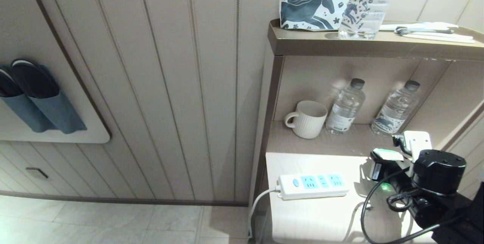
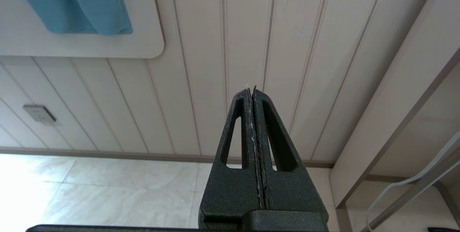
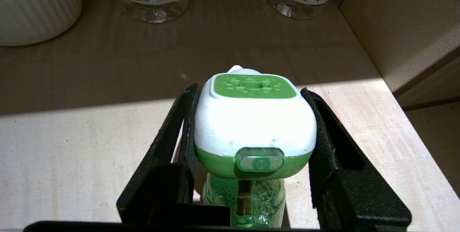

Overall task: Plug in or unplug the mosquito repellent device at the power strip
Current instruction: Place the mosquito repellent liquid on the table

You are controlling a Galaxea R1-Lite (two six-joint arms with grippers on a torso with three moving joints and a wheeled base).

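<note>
Right then, the right gripper [image 3: 251, 131] had the mosquito repellent device [image 3: 254, 124] clamped between its two black fingers [image 3: 325, 142], one pressed against each side of the white body. The device sat upright in the grip, green vented top up, with the green translucent bottle hanging below. From the head camera, that same gripper [image 1: 383, 160] stood over the right part of the pale tabletop [image 1: 314, 217], the device [image 1: 386, 154] showing as a sliver of white and green just ahead of the black wrist.

Over to the power strip [image 1: 314, 185]: it lay flat on the tabletop, well to the left of the held device and apart from it. All three light-blue socket panels were bare, the blue button was at its left end, and the white cord [image 1: 257, 206] dropped off the table's left edge.

Behind, in the alcove, a ribbed white mug [image 1: 306, 119] and two water bottles [image 1: 345, 107] stood against the back wall.

The left gripper [image 2: 253, 91] was off beside the furniture, fingers pressed together on nothing, pointing at the panelled wall [image 2: 215, 45].
</note>
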